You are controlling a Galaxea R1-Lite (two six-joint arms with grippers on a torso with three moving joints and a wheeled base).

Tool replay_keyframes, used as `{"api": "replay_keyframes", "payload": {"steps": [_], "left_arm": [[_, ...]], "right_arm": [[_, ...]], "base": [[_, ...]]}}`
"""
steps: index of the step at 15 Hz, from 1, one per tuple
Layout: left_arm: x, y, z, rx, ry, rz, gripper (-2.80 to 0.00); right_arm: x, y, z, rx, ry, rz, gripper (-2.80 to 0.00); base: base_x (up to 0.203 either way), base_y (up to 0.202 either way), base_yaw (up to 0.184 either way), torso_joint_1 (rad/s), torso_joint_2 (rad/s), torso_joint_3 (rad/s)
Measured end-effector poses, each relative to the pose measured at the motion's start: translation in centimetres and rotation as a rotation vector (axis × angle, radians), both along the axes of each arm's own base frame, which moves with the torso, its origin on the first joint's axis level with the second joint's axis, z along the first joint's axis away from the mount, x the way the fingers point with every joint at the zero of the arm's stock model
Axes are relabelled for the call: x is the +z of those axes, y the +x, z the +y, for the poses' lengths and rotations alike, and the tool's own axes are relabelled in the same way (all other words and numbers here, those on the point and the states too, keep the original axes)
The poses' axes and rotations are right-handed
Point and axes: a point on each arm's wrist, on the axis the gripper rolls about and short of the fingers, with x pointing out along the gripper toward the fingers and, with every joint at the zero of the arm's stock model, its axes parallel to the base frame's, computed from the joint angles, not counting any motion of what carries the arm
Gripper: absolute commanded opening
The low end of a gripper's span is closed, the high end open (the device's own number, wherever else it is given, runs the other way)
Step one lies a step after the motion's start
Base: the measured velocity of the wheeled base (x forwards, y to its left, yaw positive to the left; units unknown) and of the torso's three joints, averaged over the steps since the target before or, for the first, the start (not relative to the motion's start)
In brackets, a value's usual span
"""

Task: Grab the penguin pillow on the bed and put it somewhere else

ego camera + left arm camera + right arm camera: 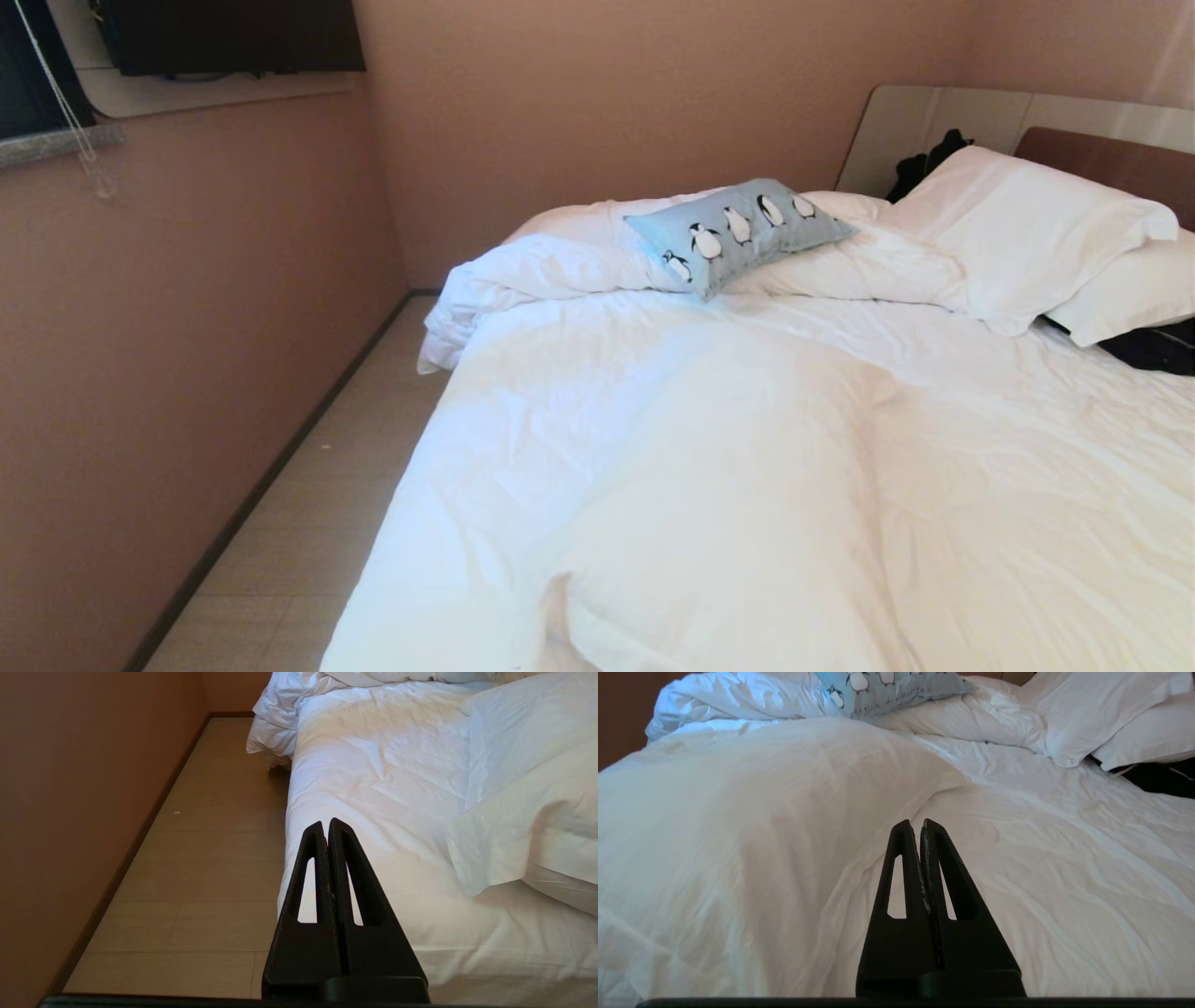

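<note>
The bed [747, 485] carries a rumpled white duvet [709, 420], with the penguin pillow [738, 231] lying on it at twelve o'clock, two white pillows [1027, 233] stacked at two o'clock and dark fabric [1153, 347] just beside them.

The penguin pillow [887, 688] is cut off by the right wrist view's edge.

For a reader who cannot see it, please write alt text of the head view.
A light-blue penguin pillow lies on the bunched far part of a rumpled white duvet on the bed. Two white pillows lean by the headboard at right; a bare floor strip runs along the left wall.
</note>
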Motion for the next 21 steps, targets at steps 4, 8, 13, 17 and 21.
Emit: {"api": "replay_keyframes", "payload": {"steps": [4, 8, 13, 17, 21], "left_arm": [[0.0, 0.0, 0.0, 0.0, 0.0, 0.0, -2.8], [0.0, 0.0, 0.0, 0.0, 0.0, 0.0, -2.8], [0.0, 0.0, 0.0, 0.0, 0.0, 0.0, -2.8], [0.0, 0.0, 0.0, 0.0, 0.0, 0.0, -2.8], [0.0, 0.0, 0.0, -0.001, -0.001, 0.0, -2.8]], "right_arm": [[0.0, 0.0, 0.0, -0.001, 0.016, 0.0, -2.8], [-0.7, 0.1, 0.0, 0.003, 0.056, 0.07, -2.8], [-1.3, 0.1, 0.0, 0.002, 0.109, 0.12, -2.8], [-1.3, 0.1, 0.0, -0.002, 0.114, 0.122, -2.8], [-1.3, 0.1, 0.0, 0.0, 0.124, 0.12, -2.8]], "base": [[0.0, 0.0, 0.0, 0.0, 0.0, 0.0], [0.0, 0.0, 0.0, 0.0, 0.0, 0.0], [0.0, 0.0, 0.0, 0.0, 0.0, 0.0], [0.0, 0.0, 0.0, 0.0, 0.0, 0.0], [0.0, 0.0, 0.0, 0.0, 0.0, 0.0]]}}
